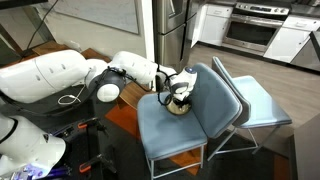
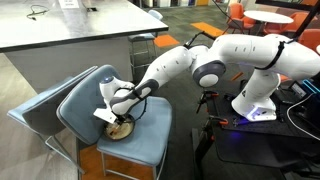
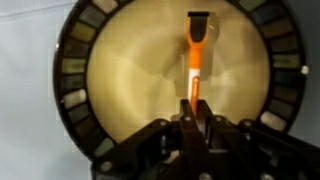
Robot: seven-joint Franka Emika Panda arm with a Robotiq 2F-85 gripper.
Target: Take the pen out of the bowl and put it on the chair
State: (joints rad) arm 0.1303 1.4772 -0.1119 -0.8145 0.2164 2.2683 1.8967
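Here the orange pen [image 3: 194,55] lies inside the bowl [image 3: 75,80], and the bowl itself stands on the seat of the light blue-grey chair [image 1: 165,138], close to the seat's back edge and just in front of the backrest. The gripper [image 3: 194,118] hangs straight above the bowl, pointing down. In the wrist view the pen's long axis runs directly away from the gripper across the middle of the bowl. Its near end vanishes between the fingers and its dark far end lies close to the opposite rim. The jaws stand close together about that near end, clenched on the pen. The coming move likely calls for a straight lift to clear the rim. Toward the seat's front edge in an exterior view the chair [image 2: 145,152] shows bare padding, open room for setting the pen down. The backrest leaves little room behind.
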